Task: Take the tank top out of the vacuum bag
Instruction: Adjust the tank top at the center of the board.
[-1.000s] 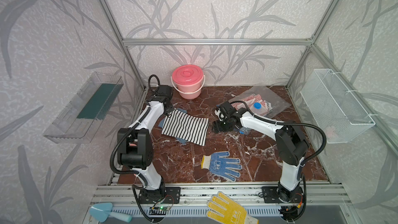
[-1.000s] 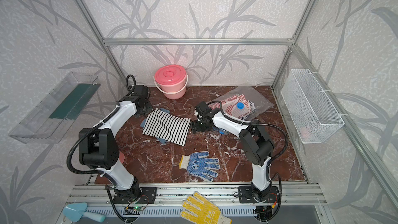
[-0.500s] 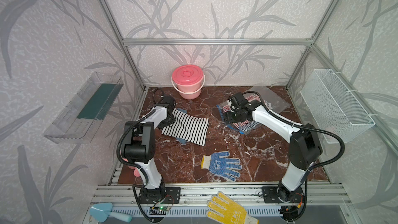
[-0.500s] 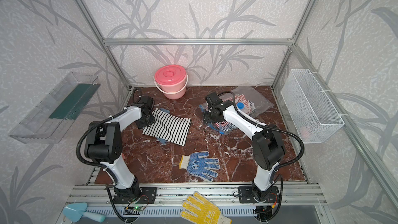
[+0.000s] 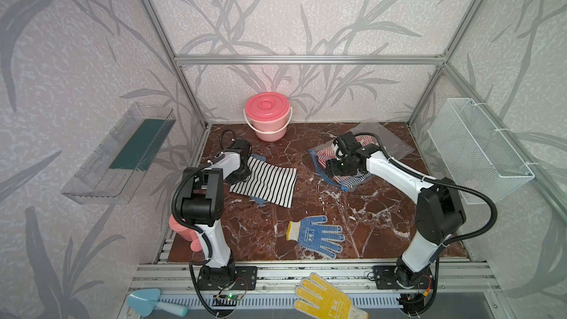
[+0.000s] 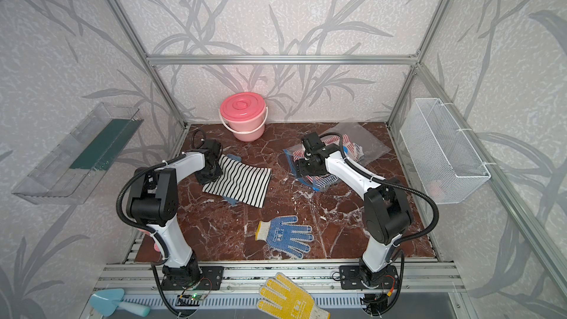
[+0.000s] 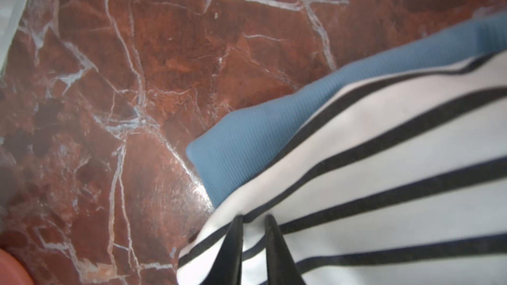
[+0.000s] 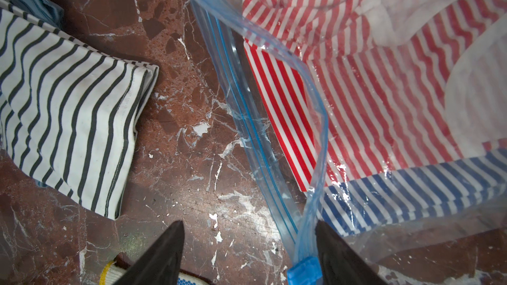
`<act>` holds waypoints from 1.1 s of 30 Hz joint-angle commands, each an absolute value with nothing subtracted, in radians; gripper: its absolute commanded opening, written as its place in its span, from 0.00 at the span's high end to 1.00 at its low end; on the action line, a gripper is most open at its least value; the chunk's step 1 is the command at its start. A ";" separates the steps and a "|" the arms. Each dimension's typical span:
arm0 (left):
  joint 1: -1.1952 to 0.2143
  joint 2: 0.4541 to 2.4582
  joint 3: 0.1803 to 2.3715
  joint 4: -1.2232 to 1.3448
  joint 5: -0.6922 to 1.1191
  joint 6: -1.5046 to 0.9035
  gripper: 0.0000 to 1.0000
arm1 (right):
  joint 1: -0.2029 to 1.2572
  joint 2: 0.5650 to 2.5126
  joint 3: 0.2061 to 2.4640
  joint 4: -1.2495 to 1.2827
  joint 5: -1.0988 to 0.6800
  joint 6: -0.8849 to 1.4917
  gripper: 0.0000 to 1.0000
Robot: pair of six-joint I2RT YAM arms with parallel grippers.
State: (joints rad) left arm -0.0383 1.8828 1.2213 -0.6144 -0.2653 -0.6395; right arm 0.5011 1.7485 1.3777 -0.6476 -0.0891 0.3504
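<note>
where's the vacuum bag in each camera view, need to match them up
In a top view: vacuum bag lies back right.
In a top view: the bag is again back right.
Left wrist: not in it.
Right wrist: fills much of the picture, red stripes showing through.
Shared landmark: black-and-white striped cloth.

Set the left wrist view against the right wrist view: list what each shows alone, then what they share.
Left wrist only: the left gripper, jaws closed on the striped cloth. Right wrist only: the right gripper, jaws open with the blue zip edge of the vacuum bag between them, the red-striped tank top inside the bag, and the cuff of a glove. Shared: the striped cloth, the blue cloth under it, and the marble table.
</note>
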 commanded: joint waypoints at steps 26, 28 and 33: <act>-0.061 1.812 1.078 -0.711 -0.263 -0.676 0.92 | 0.499 1.770 1.453 -0.725 -0.007 0.310 0.25; -0.078 1.798 1.057 -0.709 -0.250 -0.690 0.92 | 0.499 1.774 1.453 -0.720 -0.011 0.310 0.25; -0.150 1.778 1.045 -0.740 -0.227 -0.723 0.91 | 0.499 1.776 1.451 -0.720 -0.018 0.310 0.25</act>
State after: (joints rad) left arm -0.1055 1.7893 1.0698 -0.6655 -0.2779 -0.6819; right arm 0.5011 1.7676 1.4261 -0.6956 -0.0090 0.3199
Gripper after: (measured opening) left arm 0.086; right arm 0.752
